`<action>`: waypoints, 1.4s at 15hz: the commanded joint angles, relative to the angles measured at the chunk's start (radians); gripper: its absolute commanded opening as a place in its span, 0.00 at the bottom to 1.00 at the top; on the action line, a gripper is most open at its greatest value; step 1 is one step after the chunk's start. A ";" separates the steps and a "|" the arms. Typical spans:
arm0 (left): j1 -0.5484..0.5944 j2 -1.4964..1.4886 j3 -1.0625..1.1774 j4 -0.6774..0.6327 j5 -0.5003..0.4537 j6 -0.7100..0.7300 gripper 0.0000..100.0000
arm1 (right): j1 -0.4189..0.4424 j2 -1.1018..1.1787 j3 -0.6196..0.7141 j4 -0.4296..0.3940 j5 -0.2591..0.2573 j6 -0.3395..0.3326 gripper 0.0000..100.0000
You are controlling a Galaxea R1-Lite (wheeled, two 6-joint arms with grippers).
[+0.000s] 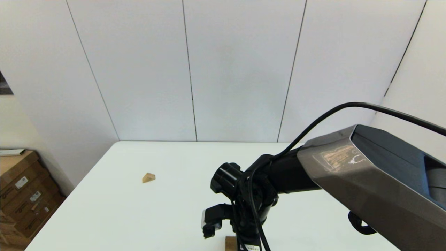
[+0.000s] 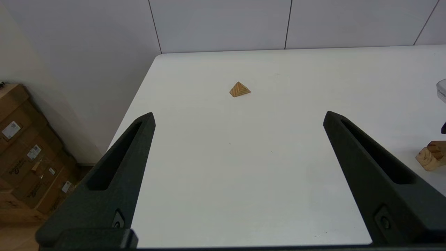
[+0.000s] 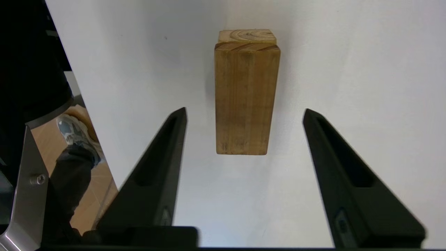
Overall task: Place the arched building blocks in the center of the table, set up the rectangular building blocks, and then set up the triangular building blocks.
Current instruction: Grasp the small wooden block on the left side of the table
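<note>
A: Where is the right gripper (image 3: pixel 244 111) sitting at this moment?

B: It is hanging over the near edge of the table (image 1: pixel 139 216), pointing down, with its two black fingers (image 3: pixel 163 153) spread wide apart and gripping nothing. In the head view only the wrist and its cabling are showing, low and just right of centre.

A: And the rectangular building blocks (image 3: pixel 245 94)?

B: It is standing upright on top of the arched building blocks (image 3: pixel 247 36), whose pale end grain is peeking out just beyond it in the right wrist view. The tall block is lying in line with the gap between the fingers, a little beyond their tips, and neither finger is touching it. In the head view a small tan corner (image 1: pixel 230 243) of it is showing at the bottom edge, beside the wrist.

A: What about the triangular building blocks (image 1: pixel 148 177)?

B: It is resting on its own on the left half of the table, well apart from the stacked pair and from the right gripper.

A: Is the left gripper (image 2: pixel 238 116) doing anything?

B: It is hovering above the table's near left part, its fingers (image 2: pixel 118 164) also held wide apart with nothing between them. The triangular piece (image 2: pixel 239 89) is lying ahead of it, roughly centred on the gap but well beyond the fingertips. At the side of that same view, part of the stack (image 2: pixel 431 156) is showing.
</note>
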 commanded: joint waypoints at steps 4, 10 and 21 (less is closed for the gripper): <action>0.000 0.000 0.000 0.000 -0.001 0.000 1.00 | -0.160 -0.371 0.060 0.005 0.062 0.073 1.00; 0.000 0.000 0.000 0.000 -0.001 -0.004 1.00 | -0.253 -1.091 0.258 0.001 -0.062 0.594 1.00; 0.000 0.000 0.000 0.000 -0.001 -0.003 1.00 | -0.773 -2.057 0.768 0.005 -0.164 0.605 1.00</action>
